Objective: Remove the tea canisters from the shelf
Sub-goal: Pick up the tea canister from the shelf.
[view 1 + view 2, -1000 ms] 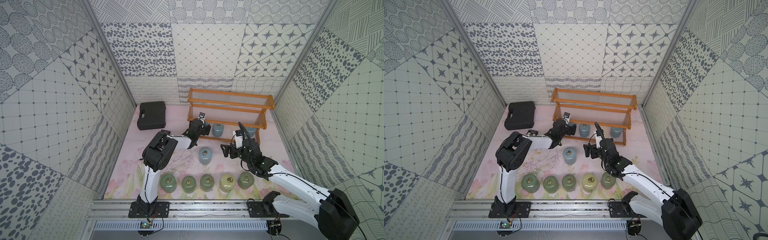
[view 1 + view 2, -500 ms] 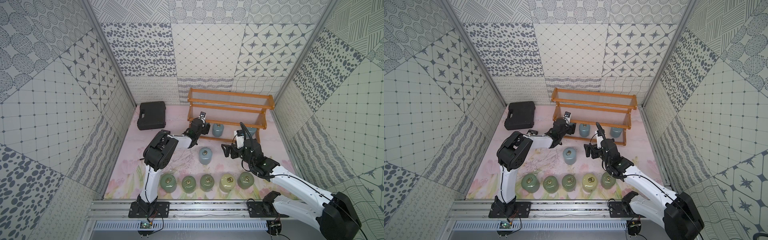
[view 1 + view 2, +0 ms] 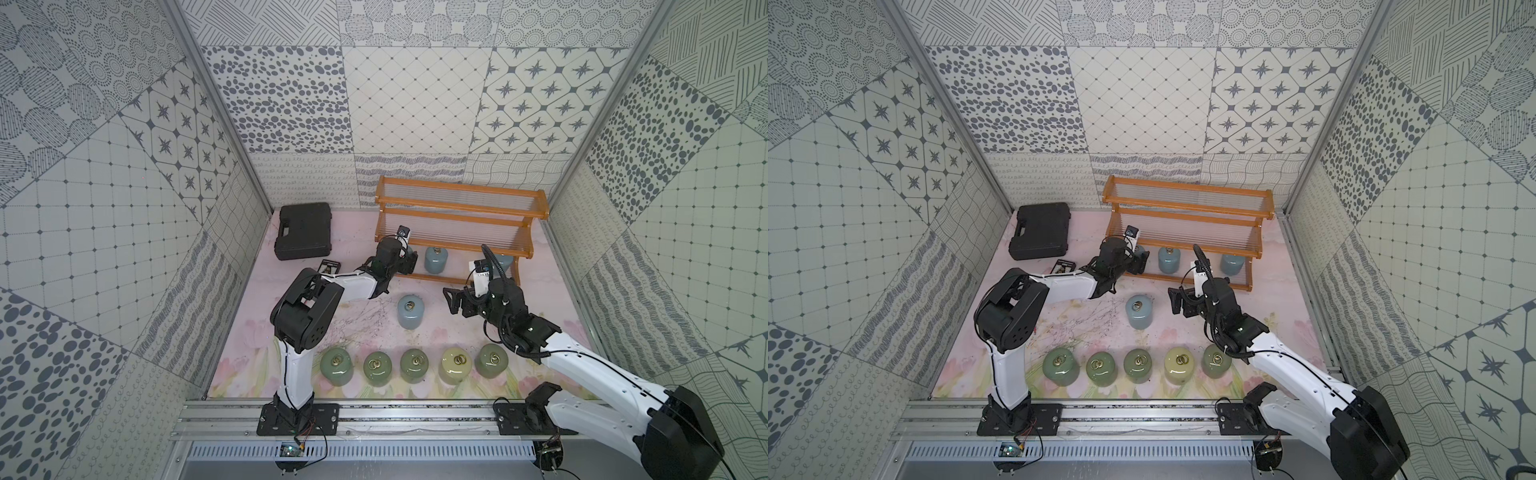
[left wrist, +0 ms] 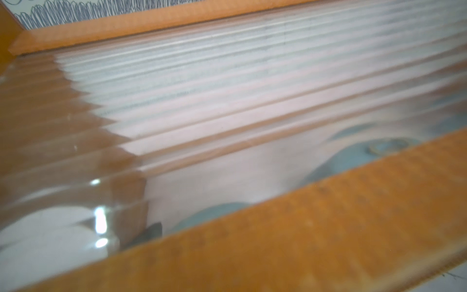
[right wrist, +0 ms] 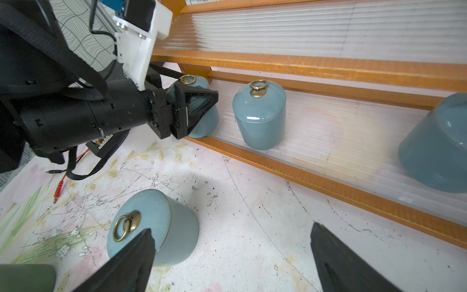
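The orange-brown shelf (image 3: 457, 195) (image 3: 1187, 193) stands at the back. Three pale blue tea canisters stand on its lowest tier. My left gripper (image 3: 409, 264) (image 5: 199, 86) is shut on the leftmost canister (image 3: 1139, 252) (image 5: 204, 121), one finger on each side. The middle canister (image 3: 435, 261) (image 5: 259, 116) and the right one (image 3: 1232, 264) (image 5: 437, 144) stand free. The left wrist view shows blurred shelf rails and clear slats, with blue canisters faint behind them, and the jaws are hidden. My right gripper (image 3: 451, 301) (image 5: 231, 228) hangs open beside a fourth blue canister (image 3: 410, 311) (image 5: 156, 227) on the mat.
Along the front of the mat stands a row of green canisters (image 3: 336, 365) with one cream canister (image 3: 455, 365). A black case (image 3: 305, 230) lies at the back left, a small black card (image 3: 329, 266) near it. A red-tipped cable (image 5: 60, 189) lies under the left arm.
My left gripper's jaws have narrowed onto the leftmost blue canister on the lowest tier. The right arm has shifted only slightly and stays open.
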Tool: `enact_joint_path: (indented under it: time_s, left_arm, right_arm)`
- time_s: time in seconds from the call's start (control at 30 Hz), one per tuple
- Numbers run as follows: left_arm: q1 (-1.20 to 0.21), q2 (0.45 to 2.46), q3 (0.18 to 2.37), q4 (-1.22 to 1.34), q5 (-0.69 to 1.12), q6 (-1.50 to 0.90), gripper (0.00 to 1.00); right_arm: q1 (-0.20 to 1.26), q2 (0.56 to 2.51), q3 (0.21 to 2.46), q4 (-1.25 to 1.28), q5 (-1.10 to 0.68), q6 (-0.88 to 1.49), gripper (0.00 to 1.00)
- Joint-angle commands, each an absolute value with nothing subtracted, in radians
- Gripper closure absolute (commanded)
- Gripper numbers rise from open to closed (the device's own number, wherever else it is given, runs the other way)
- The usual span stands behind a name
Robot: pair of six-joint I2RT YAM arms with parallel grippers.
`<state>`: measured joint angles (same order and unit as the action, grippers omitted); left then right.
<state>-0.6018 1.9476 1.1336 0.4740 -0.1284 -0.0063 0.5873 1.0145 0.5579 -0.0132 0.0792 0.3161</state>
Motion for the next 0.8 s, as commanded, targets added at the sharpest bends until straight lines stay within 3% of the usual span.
enact_joint_path:
  time_s: [0.0, 0.77]
  left_arm:
    - [-0.598, 1.861, 1.093, 0.597, -0.089, 0.011, 0.28]
    - [-0.61, 1.481, 0.624, 0.595, -0.169, -0.101, 0.31]
  right_arm:
    - [0.584, 0.993, 0.546, 0.015, 0.078, 0.329, 0.0]
    - [0.584, 1.031, 0.546, 0.058, 0.038, 0.351, 0.0]
